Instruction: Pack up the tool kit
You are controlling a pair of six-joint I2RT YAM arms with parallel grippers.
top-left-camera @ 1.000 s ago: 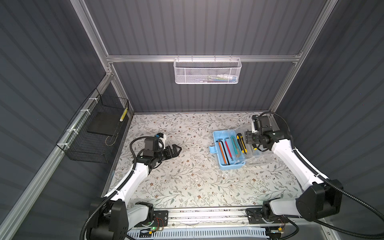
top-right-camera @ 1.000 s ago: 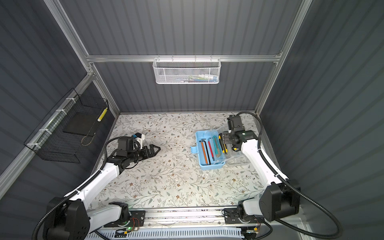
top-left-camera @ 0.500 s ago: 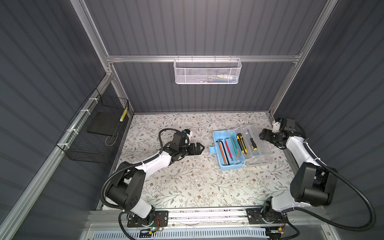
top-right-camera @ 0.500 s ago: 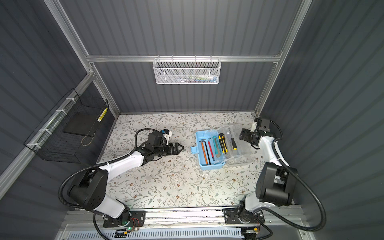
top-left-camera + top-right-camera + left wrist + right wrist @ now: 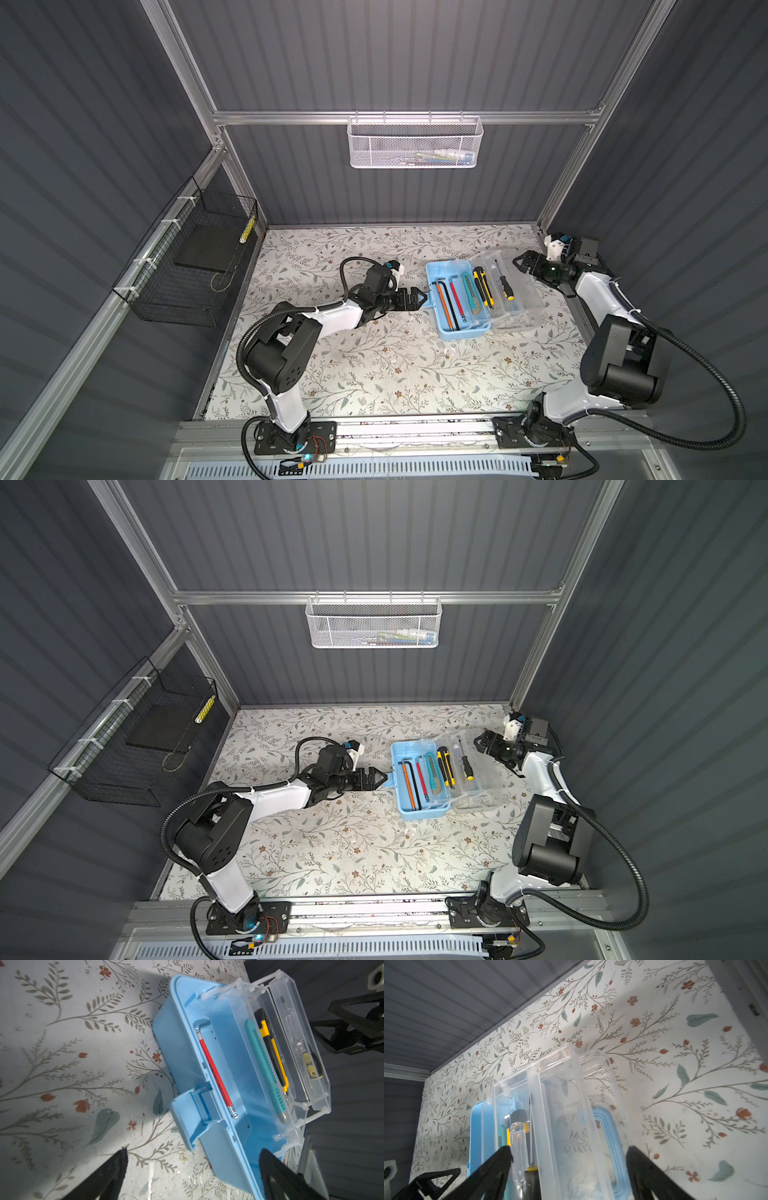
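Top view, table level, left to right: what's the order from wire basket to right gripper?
black wire basket → left gripper → left edge of the tool kit → orange hex key → black hex key → red hex key → teal cutter → yellow cutter → screwdriver → right gripper. White mesh basket skipped: it spans several of these.

Both top views come through sharp on my screen, lit from overhead: the floral mat (image 5: 374,374) at the middle glows bright while the ribbed walls (image 5: 83,124) at 9 and 3 o'clock sit dim. Wide-angle stretch splays the walls toward the corners. Soft shadow pools under the left arm (image 5: 332,318). In the wrist views the tool kit (image 5: 228,1064) and its clear lid (image 5: 564,1095) catch milky glare, and the black tips of the left gripper (image 5: 193,1150) and right gripper (image 5: 568,1147) blur into silhouettes.
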